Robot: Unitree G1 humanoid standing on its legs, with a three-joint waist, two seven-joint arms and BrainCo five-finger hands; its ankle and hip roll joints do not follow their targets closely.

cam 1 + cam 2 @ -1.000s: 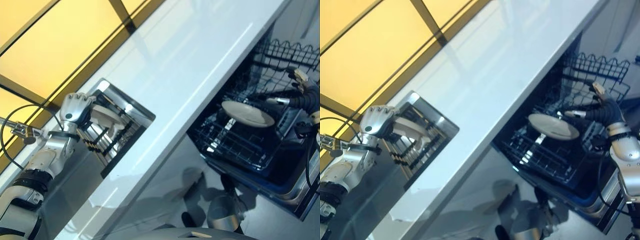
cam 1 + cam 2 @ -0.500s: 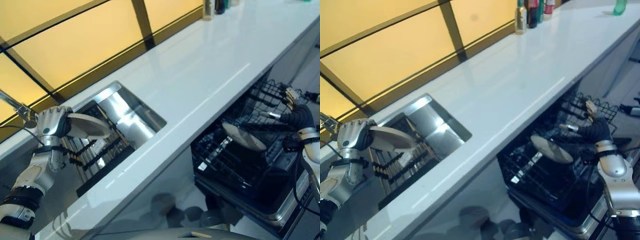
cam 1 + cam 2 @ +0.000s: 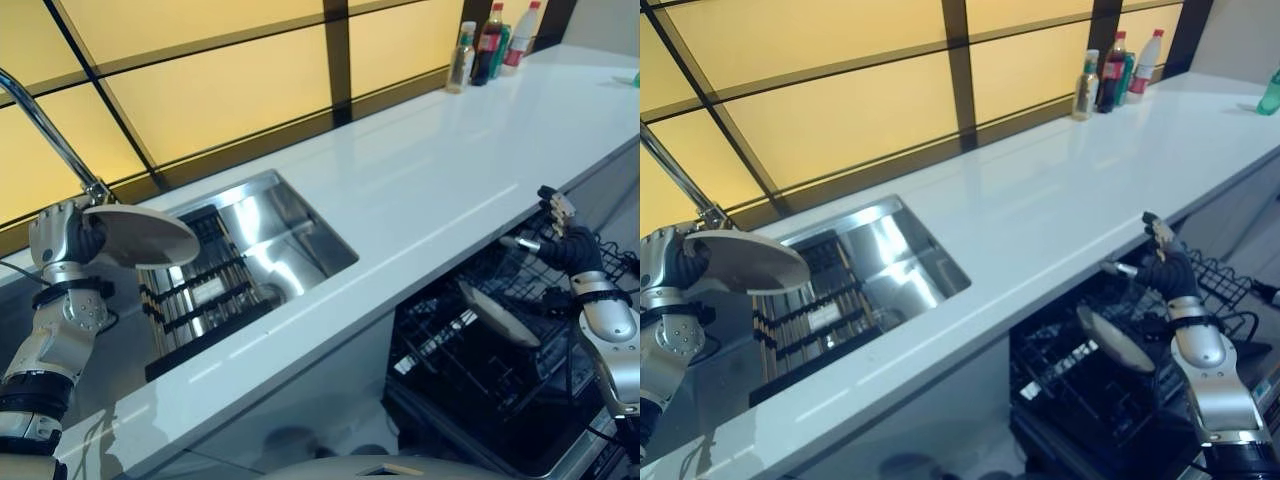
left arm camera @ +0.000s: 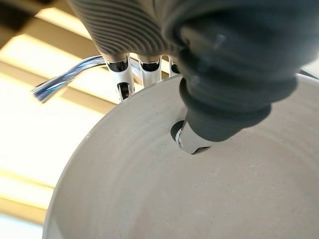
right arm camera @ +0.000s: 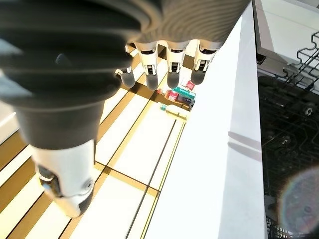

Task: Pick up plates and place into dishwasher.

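The left hand (image 3: 58, 236) pinches a grey plate (image 3: 140, 236) above the sink (image 3: 290, 235); its wrist view shows the thumb pressed on the plate. The right hand (image 3: 1163, 265), fingers spread, hovers over the dishwasher rack (image 3: 470, 370) holding another plate (image 3: 1114, 340). Bottles (image 3: 1110, 78) stand on the white counter (image 3: 430, 170).

A long white countertop (image 3: 440, 180) runs from beside the left hand (image 3: 58, 235) to above and behind the right hand (image 3: 560, 240). A steel sink (image 3: 290, 225) is sunk into it just beside the left hand, holding a dark slatted rack (image 3: 195, 295); a curved tap (image 3: 50, 135) rises from the counter just behind that hand. Well beyond the right hand, at the counter's back edge by the window, stands a cluster of bottles (image 3: 487, 50). A green bottle (image 3: 1270, 92) stands apart from them near the far end.
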